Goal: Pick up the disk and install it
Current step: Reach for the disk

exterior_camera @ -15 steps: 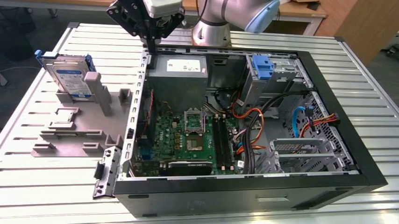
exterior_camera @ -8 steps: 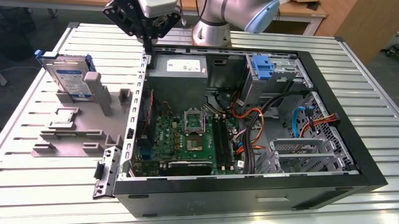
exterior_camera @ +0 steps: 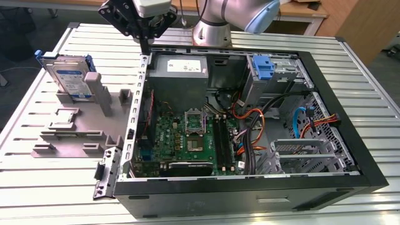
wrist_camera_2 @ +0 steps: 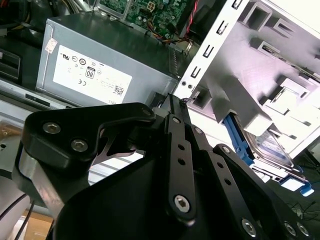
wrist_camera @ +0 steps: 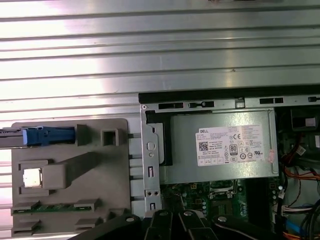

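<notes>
1. End effector (exterior_camera: 145, 51) is hanging over the computer case's (exterior_camera: 250, 185) back edge, fingers pressed together, holding nothing.
2. Disk (exterior_camera: 67, 77) is standing upright in the grey holder (exterior_camera: 75, 136), well apart, toward the exterior view's left.
3. Grabbing it well is calling for wide fingers, squarely over its top edge.
4. White sticker (exterior_camera: 185, 65) on the power box (exterior_camera: 178, 79) is showing small print.

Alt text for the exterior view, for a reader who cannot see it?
The tool, shut and empty, hangs over a corner of an open computer case, by its power supply. The disk stands upright in a grey holder at the exterior view's left, apart from the tool.
</notes>
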`<state>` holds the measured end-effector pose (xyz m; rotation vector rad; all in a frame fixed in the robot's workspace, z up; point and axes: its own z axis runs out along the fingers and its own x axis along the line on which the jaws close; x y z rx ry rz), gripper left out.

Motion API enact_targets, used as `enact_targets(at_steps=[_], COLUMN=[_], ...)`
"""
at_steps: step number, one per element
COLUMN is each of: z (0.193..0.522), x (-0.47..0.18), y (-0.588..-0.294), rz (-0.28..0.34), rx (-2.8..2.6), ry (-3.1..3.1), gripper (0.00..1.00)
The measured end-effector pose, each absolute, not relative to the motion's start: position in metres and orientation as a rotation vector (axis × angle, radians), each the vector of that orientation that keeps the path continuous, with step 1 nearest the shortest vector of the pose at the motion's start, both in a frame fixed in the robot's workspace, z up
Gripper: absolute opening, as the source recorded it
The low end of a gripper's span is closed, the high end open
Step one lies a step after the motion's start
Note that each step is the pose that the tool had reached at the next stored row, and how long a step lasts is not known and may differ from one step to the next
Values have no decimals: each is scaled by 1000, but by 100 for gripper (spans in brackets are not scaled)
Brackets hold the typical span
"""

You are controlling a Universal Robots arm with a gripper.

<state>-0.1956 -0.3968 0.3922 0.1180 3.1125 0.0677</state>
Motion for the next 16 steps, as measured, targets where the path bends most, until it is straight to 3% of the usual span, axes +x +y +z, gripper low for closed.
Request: enact_targets(at_steps=[16], z=[392], x=[-209], y=[-396], rz=[68], rx=[118], ry=[3113], gripper=[10])
